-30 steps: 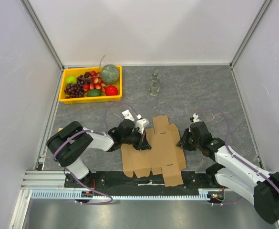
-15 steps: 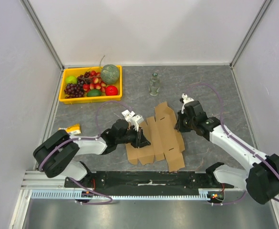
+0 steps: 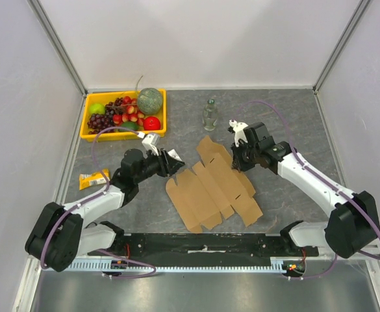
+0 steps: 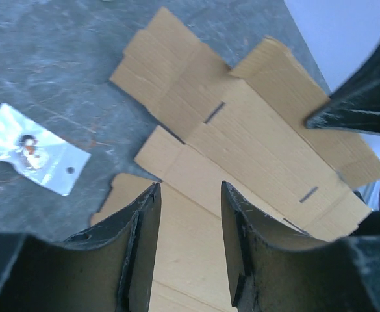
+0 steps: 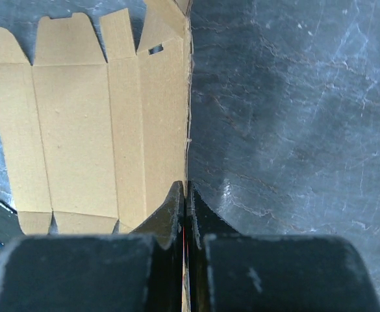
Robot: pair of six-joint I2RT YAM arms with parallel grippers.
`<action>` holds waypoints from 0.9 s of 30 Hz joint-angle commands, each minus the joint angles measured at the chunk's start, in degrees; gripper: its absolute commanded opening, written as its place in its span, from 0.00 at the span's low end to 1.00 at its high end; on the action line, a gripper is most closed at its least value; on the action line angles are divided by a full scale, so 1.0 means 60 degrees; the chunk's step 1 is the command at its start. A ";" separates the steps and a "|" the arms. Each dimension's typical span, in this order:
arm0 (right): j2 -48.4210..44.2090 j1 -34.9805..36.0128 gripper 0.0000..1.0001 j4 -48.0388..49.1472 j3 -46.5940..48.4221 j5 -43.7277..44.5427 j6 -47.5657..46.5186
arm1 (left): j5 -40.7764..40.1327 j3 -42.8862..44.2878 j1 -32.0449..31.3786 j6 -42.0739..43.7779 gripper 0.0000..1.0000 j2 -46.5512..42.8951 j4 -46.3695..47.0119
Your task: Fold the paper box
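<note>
paper box (image 3: pixel 215 192) flat | left pincer (image 3: pixel 173 160) parted, arm raised | right pincer (image 3: pixel 237 162) pinching its edge

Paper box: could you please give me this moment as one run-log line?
box: flat, unfolded | right gripper: shut on box edge | left gripper: open, empty

Bright, even overhead light leaves only thin, soft shadows at the edges of the paper box (image 3: pixel 212 188). Right of the box the table (image 5: pixel 293 97) carries a pale sheen (mild glare), and in the left wrist view the corner beyond the box bleaches white.
</note>
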 commanded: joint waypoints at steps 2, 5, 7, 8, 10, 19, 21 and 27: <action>0.0177 0.0107 0.00 -0.0425 0.0789 -0.0429 -0.0676 | 0.0938 0.0062 0.0866 0.0019 0.48 0.0517 0.0114; 0.0178 0.0341 0.00 -0.0411 0.0805 0.0359 -0.0602 | 0.1013 0.0252 0.0998 0.0121 0.50 0.0913 0.0305; 0.0032 0.0662 0.00 -0.0397 0.0688 0.0931 -0.0791 | 0.0955 0.0428 0.1101 0.0108 0.50 0.1177 0.0451; -0.0056 0.0838 0.00 -0.0353 0.0571 0.1253 -0.0923 | 0.0925 0.0502 0.1159 0.0064 0.50 0.1294 0.0568; -0.0144 0.1161 0.00 -0.0323 0.0483 0.2014 -0.1012 | 0.0910 0.0706 0.1306 -0.0039 0.50 0.1558 0.0831; -0.1109 0.1908 0.00 0.0685 -0.0526 0.3115 -0.2066 | 0.1144 0.2200 0.1687 0.0019 0.50 0.2993 0.0950; -0.1520 0.2099 0.00 0.1198 -0.0893 0.3248 -0.2651 | 0.1159 0.2435 0.1745 0.0078 0.50 0.3271 0.0935; -0.1990 0.2114 0.00 0.1874 -0.1202 0.2957 -0.2667 | 0.1830 0.2875 0.1804 0.0020 0.44 0.4136 0.1227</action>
